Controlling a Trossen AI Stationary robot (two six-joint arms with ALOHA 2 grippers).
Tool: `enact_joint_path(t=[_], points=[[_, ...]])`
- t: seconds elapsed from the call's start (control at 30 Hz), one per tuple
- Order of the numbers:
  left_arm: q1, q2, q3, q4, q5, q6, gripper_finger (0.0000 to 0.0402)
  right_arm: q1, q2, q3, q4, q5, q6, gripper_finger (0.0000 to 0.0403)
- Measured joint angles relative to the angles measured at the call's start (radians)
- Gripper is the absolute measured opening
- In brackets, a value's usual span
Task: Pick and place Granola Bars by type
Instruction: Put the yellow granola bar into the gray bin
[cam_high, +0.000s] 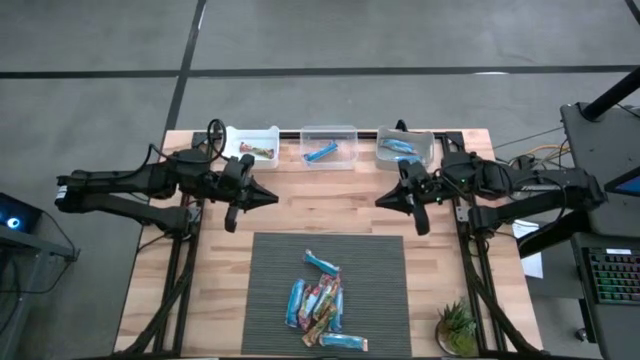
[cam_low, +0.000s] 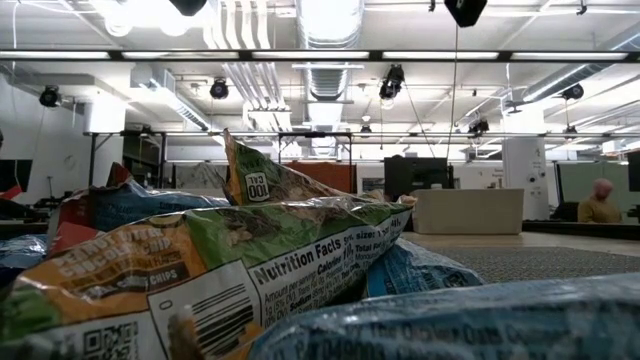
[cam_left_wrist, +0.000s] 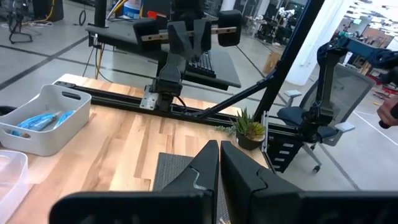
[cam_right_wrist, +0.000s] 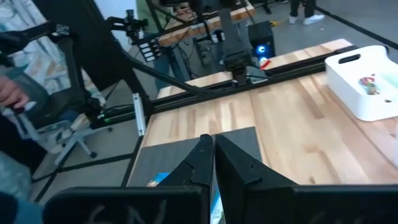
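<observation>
**Both arms hover with clenched fingers beyond a heap of granola bars**

A heap of granola bars (cam_high: 320, 303) lies on a dark ribbed mat (cam_high: 270, 290) at the near middle of the wooden desk (cam_high: 220, 270). Most wrappers are blue; a few are mixed green, red and orange. One blue bar (cam_high: 343, 342) lies crosswise at the near edge of the heap, and another (cam_high: 321, 263) sits at its far end. In the low view the wrappers fill the foreground, one showing a nutrition label (cam_low: 300, 262).

Three small bins stand in a row along the far edge. The left bin (cam_high: 252, 146) holds a multicoloured bar (cam_high: 257, 151). The middle bin (cam_high: 328, 146) holds one blue bar (cam_high: 321, 153). The right bin (cam_high: 405, 147) holds blue bars (cam_high: 398, 147).

The left gripper (cam_high: 272, 198) hangs above bare wood just left of the mat's far corner, its fingers (cam_left_wrist: 205, 168) clenched together on nothing. The right gripper (cam_high: 381, 201) mirrors it at the mat's far right corner, fingers (cam_right_wrist: 208, 155) likewise pressed together and empty. The two tips point toward each other, well apart.

A small potted plant (cam_high: 457, 327) stands at the near right corner of the desk.
</observation>
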Motion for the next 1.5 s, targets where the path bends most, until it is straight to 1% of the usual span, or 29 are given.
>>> enact_joint_path(t=[0.23, 0.5, 0.63, 0.9, 1.03, 1.13, 1.27, 1.33, 1.5], points=[[0.0, 0.0, 0.0, 0.0, 0.0, 0.03, 0.0, 0.055, 0.058, 0.058, -0.001, 0.002, 0.002, 0.0008], [0.0, 0.0, 0.0, -0.003, 0.0, 0.031, 0.0, 0.132, 0.197, 0.225, -0.007, 0.002, -0.01, 0.0008], [0.0, 0.0, 0.0, -0.01, 0.0, 0.048, 0.0, 0.184, 0.27, 0.314, -0.051, 0.002, -0.006, 0.0008], [0.0, -0.001, 0.0, -0.012, 0.002, 0.091, 0.0, 0.295, 0.444, 0.456, -0.171, 0.002, 0.078, 0.0008], [0.0, -0.005, 0.0, -0.017, 0.002, 0.091, 0.0, 0.343, 0.523, 0.514, -0.191, 0.002, 0.157, 0.0008], [0.0, -0.007, 0.0, -0.026, 0.002, 0.097, 0.0, 0.376, 0.58, 0.557, -0.19, 0.002, 0.183, 0.0008], [0.0, -0.012, -0.001, -0.044, 0.004, 0.13, 0.0, 0.405, 0.644, 0.613, -0.193, 0.002, 0.238, 0.0008], [0.0, -0.015, -0.001, -0.051, 0.008, 0.136, 0.0, 0.414, 0.673, 0.643, -0.195, 0.003, 0.239, 0.0008], [0.0, -0.022, -0.001, -0.067, 0.027, 0.138, 0.0, 0.436, 0.73, 0.724, -0.318, 0.005, 0.239, 0.0008]])
